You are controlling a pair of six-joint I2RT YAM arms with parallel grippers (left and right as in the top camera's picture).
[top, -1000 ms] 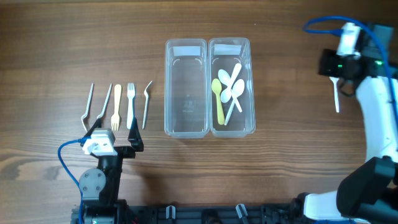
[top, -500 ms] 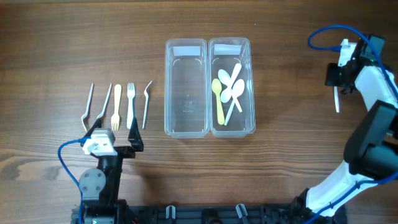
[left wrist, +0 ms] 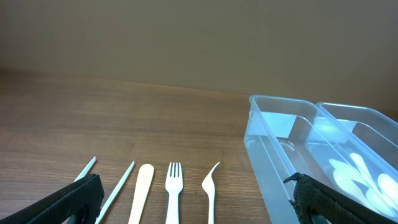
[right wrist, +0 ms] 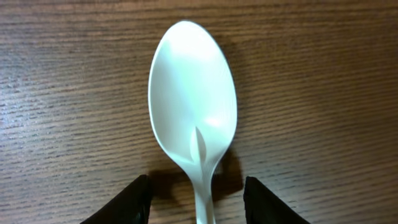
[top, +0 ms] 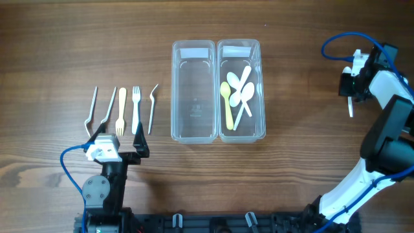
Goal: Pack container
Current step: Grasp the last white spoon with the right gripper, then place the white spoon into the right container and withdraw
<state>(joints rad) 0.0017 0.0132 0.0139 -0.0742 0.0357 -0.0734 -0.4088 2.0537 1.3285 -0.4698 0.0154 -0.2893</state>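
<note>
Far right on the wooden table (top: 304, 162), right gripper (right wrist: 200, 202) straddles the neck of a white plastic spoon (right wrist: 193, 99), fingers apart, not touching it. Left gripper (left wrist: 196, 190) spread wide in front of a white fork (left wrist: 173, 186).

No writing or number can be read anywhere; the pale strip (top: 193, 53) on each container (top: 193, 97) shows blank.

Bright, even light falls from above in the overhead view, so the tabletop (top: 65, 39) grain reads sharply and the forks (top: 136, 107) cast only thin, faint shadows. The left wrist view is dimmer and warmer. Its clear bins (left wrist: 273, 143) carry bluish glints, and the dark jaws at the bottom corners are soft. In the right wrist view the spoon (right wrist: 193, 93) is crisp, with a mild sheen low in its bowl and a dark shadow around its neck.
</note>
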